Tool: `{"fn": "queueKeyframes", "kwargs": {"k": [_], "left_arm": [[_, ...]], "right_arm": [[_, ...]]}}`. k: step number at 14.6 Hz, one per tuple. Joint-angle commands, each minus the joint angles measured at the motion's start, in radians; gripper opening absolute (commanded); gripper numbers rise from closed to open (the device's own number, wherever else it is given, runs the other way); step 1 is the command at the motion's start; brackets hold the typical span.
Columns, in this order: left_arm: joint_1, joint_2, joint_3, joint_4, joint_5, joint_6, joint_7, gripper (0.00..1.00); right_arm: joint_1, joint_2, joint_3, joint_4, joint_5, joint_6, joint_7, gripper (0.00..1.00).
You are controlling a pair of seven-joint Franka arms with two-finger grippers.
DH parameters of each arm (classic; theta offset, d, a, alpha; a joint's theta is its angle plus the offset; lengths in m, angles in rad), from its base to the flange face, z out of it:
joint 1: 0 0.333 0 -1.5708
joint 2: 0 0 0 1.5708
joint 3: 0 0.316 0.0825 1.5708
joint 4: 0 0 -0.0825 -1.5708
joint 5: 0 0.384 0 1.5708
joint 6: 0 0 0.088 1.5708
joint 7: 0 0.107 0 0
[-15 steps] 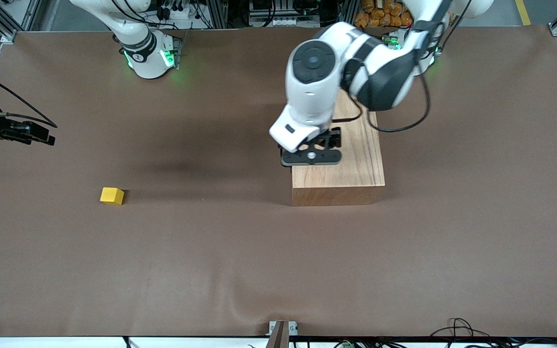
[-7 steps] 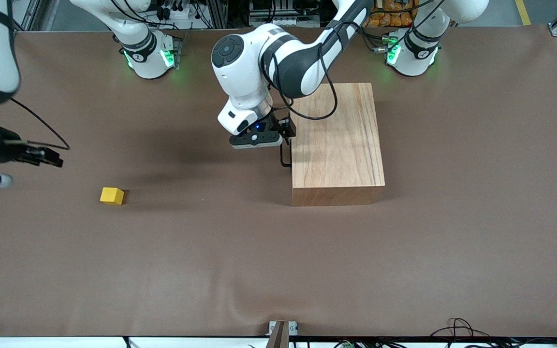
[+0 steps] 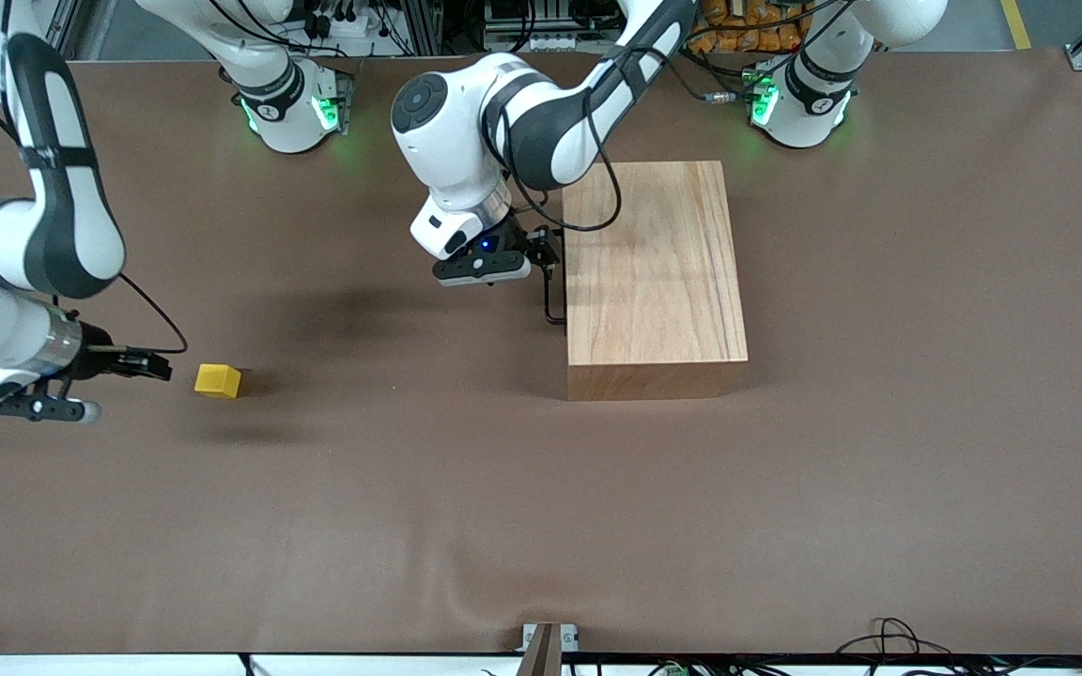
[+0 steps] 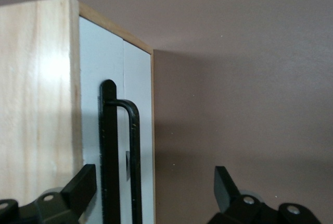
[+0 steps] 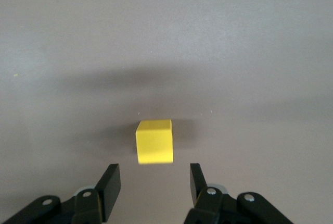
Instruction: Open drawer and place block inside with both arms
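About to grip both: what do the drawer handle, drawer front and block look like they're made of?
Handle: thin bent rod, glossy black, probably coated metal wire. Drawer front: flat matte white panel, likely painted; its box shows light wood grain. Block: uniform bright yellow, sharp edges, matte; painted wood or plastic, can't tell.

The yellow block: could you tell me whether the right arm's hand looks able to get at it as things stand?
Probably yes. The right hand is open, close beside the block and lined up with it, and only bare table lies between them; nothing stands near the block.
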Motion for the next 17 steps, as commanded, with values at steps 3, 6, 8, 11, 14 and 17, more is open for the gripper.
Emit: {"fn": "queueKeyframes", "kwargs": {"k": [3, 6, 8, 11, 14, 17], "left_arm": [[-0.012, 0.034, 0.010, 0.045, 0.004, -0.021, -0.100, 1.00], [-0.018, 0.055, -0.001, 0.045, 0.004, -0.049, -0.102, 1.00], [-0.018, 0.069, 0.001, 0.045, 0.004, -0.054, -0.102, 1.00], [-0.018, 0.084, 0.001, 0.045, 0.004, -0.052, -0.097, 1.00], [-0.023, 0.084, -0.001, 0.040, 0.005, -0.055, -0.090, 1.00], [-0.024, 0.098, 0.001, 0.040, 0.005, -0.054, -0.062, 1.00]], "right_arm": [[0.005, 0.146, 0.007, 0.009, -0.008, 0.149, 0.004, 0.63], [0.004, 0.187, 0.007, 0.009, -0.008, 0.175, 0.004, 0.63], [0.004, 0.187, 0.007, -0.008, -0.005, 0.186, 0.006, 0.63], [0.005, 0.187, 0.007, -0.008, 0.001, 0.186, 0.008, 0.63], [0.005, 0.187, 0.009, -0.011, 0.004, 0.187, 0.011, 0.63], [0.007, 0.187, 0.010, -0.023, 0.005, 0.192, 0.012, 0.63]]}}
